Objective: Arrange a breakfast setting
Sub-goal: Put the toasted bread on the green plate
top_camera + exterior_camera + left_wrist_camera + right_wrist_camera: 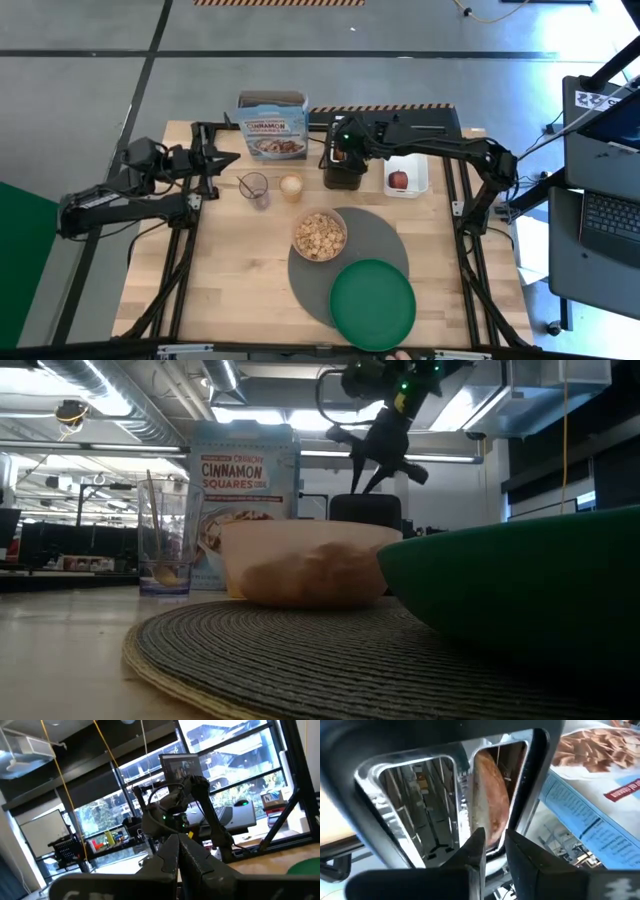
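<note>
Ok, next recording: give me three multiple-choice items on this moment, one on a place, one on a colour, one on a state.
1. Where is the right tool?
A. above the toaster
B. over the plate
C. beside the glass

2. What colour is the plate?
A. white
B. green
C. red

3. What is in the bowl?
A. nothing
B. an apple
C. cereal

Answers: 1 A, the high view shows it over the toaster. 2 B, it is plainly green on the placemat. 3 C, tan flakes fill it.
</note>
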Controlling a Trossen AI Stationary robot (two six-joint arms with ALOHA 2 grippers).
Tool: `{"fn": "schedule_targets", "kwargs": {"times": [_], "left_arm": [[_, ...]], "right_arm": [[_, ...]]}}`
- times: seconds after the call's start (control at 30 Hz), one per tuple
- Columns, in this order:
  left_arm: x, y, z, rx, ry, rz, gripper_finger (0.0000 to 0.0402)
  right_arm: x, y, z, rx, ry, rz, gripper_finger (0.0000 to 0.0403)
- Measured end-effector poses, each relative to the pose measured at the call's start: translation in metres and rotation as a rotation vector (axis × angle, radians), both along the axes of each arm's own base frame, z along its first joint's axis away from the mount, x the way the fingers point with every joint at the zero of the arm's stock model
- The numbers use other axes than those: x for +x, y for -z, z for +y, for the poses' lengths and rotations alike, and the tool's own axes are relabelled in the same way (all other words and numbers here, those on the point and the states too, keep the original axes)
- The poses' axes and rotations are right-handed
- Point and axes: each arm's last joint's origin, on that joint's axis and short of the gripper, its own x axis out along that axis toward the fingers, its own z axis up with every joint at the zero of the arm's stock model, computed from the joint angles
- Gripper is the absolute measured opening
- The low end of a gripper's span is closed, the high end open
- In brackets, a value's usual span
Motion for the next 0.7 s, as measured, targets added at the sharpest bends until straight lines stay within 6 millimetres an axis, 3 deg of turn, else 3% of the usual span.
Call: {"fn": "schedule_targets", "kwargs": {"times": [0.2, 0.33, 0.47, 0.7], "left_arm": [[0.006, 0.001, 0.002, 0.002, -0.002, 0.010, 0.0000], [0.010, 0.001, 0.004, 0.004, -0.003, 0.015, 0.0000], [0.013, 0.002, 0.005, 0.021, -0.007, 0.030, 0.0000], [0.017, 0.004, 0.007, 0.017, -0.007, 0.041, 0.0000]], "right_arm": [[0.007, 0.009, -0.002, -0.005, -0.014, 0.007, 0.0057], [0.009, 0.011, -0.003, -0.010, -0.015, 0.006, 0.0012], [0.010, 0.013, -0.004, -0.026, 0.005, 0.014, 0.0007], [0.013, -0.003, 0.005, -0.070, 0.045, 0.022, 0.0001]]}}
